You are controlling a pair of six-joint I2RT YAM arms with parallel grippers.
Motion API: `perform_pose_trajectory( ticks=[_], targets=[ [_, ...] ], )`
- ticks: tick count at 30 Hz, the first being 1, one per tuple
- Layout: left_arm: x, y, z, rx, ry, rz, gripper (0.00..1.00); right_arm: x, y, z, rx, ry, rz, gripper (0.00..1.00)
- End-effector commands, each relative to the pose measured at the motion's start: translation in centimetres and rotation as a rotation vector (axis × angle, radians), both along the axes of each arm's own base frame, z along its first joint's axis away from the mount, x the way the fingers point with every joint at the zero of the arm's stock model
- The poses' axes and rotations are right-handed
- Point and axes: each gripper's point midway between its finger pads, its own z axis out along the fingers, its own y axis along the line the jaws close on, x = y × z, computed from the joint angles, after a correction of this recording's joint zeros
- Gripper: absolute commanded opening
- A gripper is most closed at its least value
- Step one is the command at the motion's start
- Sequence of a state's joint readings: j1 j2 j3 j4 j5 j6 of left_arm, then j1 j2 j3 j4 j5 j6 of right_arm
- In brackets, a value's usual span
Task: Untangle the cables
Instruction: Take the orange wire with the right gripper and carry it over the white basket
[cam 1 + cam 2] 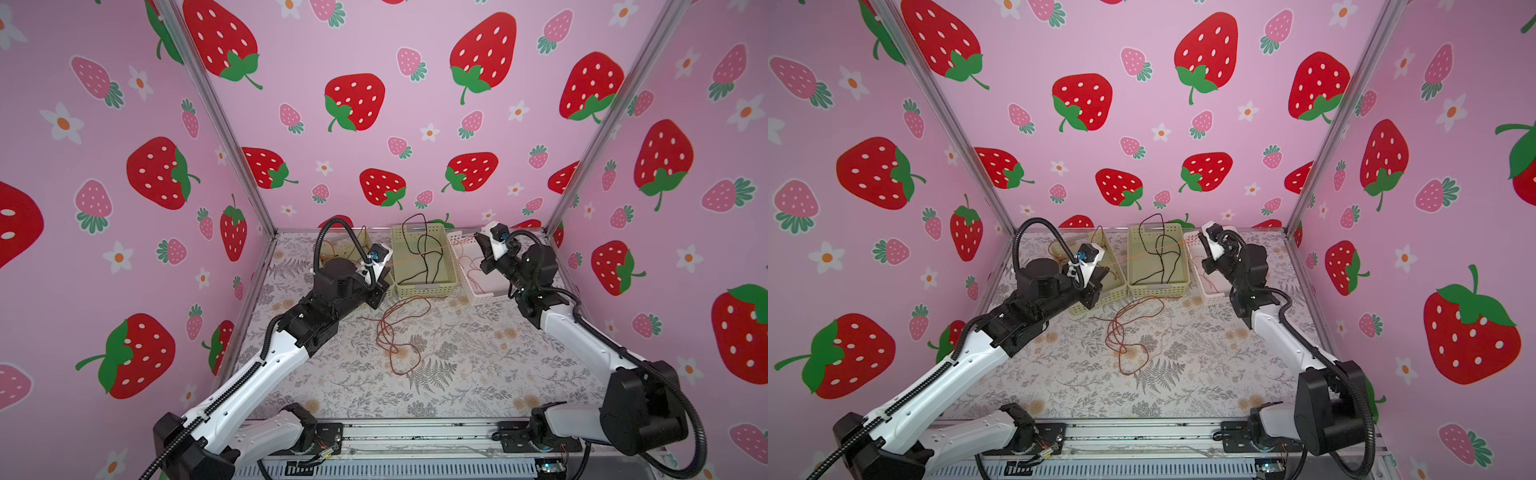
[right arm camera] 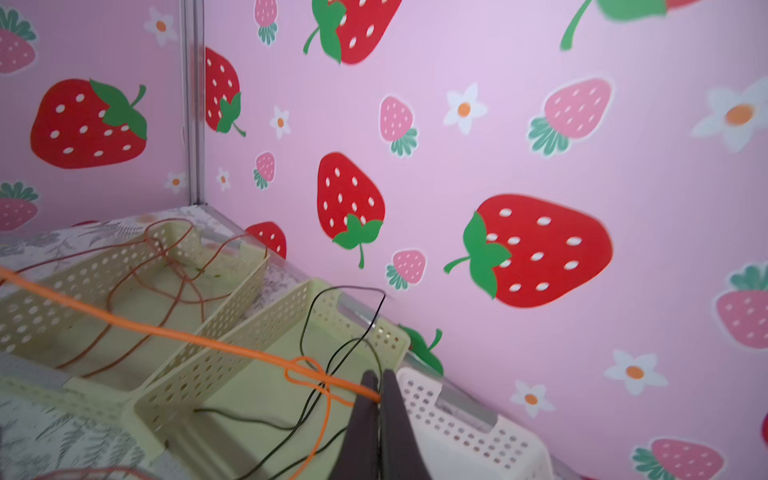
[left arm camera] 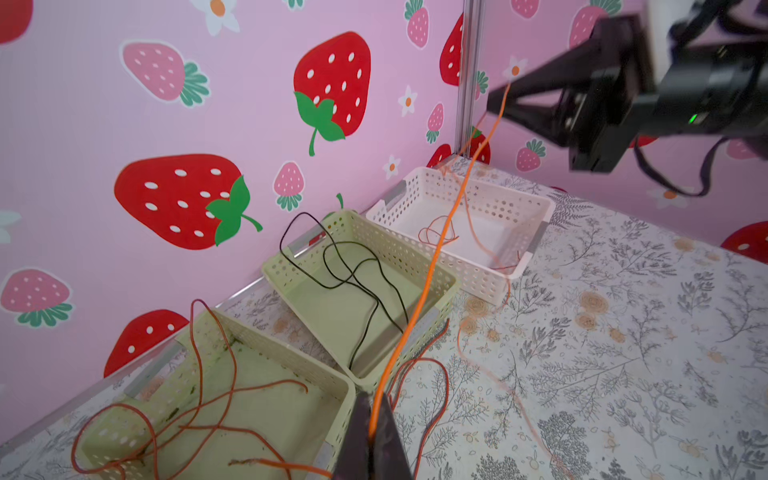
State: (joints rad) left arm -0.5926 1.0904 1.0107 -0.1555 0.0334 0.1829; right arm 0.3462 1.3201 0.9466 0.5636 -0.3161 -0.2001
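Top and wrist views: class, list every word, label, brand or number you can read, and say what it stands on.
No text can be read.
Walls: only strawberry and flower pictures.
Baskets and arms: no labels visible.

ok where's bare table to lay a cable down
Free: the near table, between the loose cable loops and the front rail. Crowded: the back baskets and the loops before them, with the orange cable tight over the middle one between left gripper and right gripper.
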Motion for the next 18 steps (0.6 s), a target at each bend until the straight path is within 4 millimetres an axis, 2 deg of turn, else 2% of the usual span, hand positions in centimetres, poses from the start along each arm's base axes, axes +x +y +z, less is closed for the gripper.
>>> perform_pose_trajectory(
  ticks=[1,3,6,9,12,16,18],
  targets=[
    [0.3,0.2,-1.5,-0.005,0.034,0.023,0.00,-0.4,-0.6,5.2,-0.040,-0.150,-0.047,0.00],
    [0.4,-0.4,-2.8,-0.016,0.076,0.004,0.00,-0.2,-1.0,7.4,-0.055,-0.216,-0.076,0.00],
    [0.6,-2.2,-4.5,-0.051,0.143,-0.050,0.02,0.6,-1.2,9.5,-0.101,-0.286,-0.114,0.00],
    [0.8,-4.5,-6.1,-0.057,0.213,-0.116,0.26,2.4,-1.8,10.2,-0.149,-0.320,-0.166,0.00],
    [1.5,-5.4,-7.0,-0.033,0.245,-0.114,0.48,4.8,-3.1,10.2,-0.174,-0.324,-0.228,0.00],
    [2.0,-4.6,-7.0,-0.021,0.208,-0.061,0.64,6.6,-4.9,11.6,-0.154,-0.341,-0.267,0.00],
    [2.1,-4.0,-7.3,-0.010,0.190,-0.041,0.68,7.3,-5.3,12.3,-0.158,-0.352,-0.271,0.00]
  ],
)
